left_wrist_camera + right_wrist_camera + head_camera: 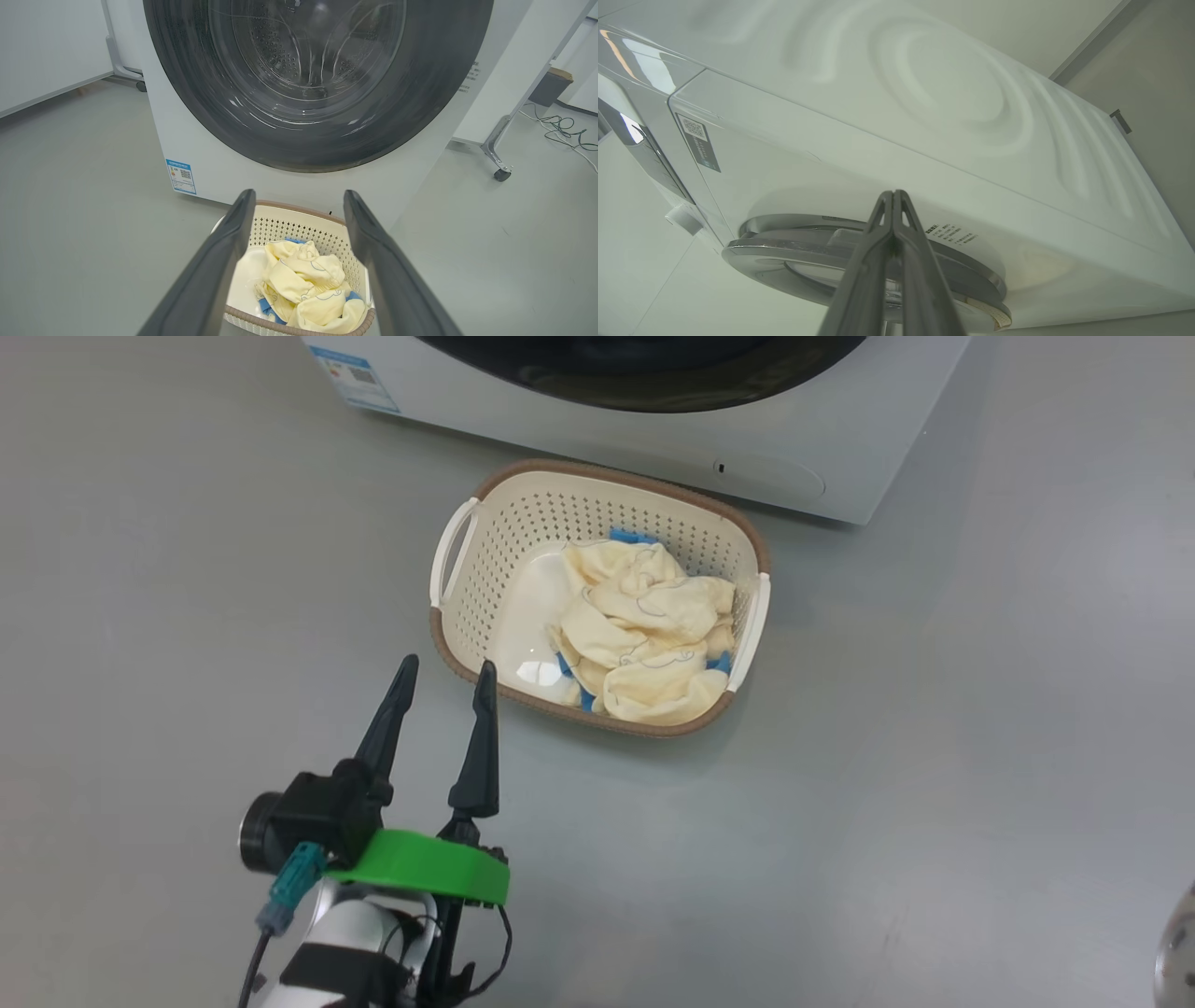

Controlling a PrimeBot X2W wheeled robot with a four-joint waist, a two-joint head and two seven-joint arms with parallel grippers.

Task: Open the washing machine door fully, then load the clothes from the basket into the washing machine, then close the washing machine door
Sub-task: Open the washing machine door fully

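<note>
Grey floor [934, 756] lies under everything. The left fingers [483, 728] are spread wide apart, with nothing between them. Their tips are close to the near corner of the basket [523, 541]. The basket sits on the floor, just in front of the washing machine [840, 448]. Inside it the clothes [644, 635] lie in a soft yellow heap with bits of blue. They are pushed to the right side, so some of the shiny basket bottom shows on the left. In the left wrist view, the washing machine door [187, 102] looks shut. The steel drum [275, 51] with its little holes shows through the glass. A blue label [355, 378] is stuck on the machine's low corner. The right fingers [893, 261] are pressed tight together and hold nothing. They point at the white machine, close to the door's shiny rim.
</note>
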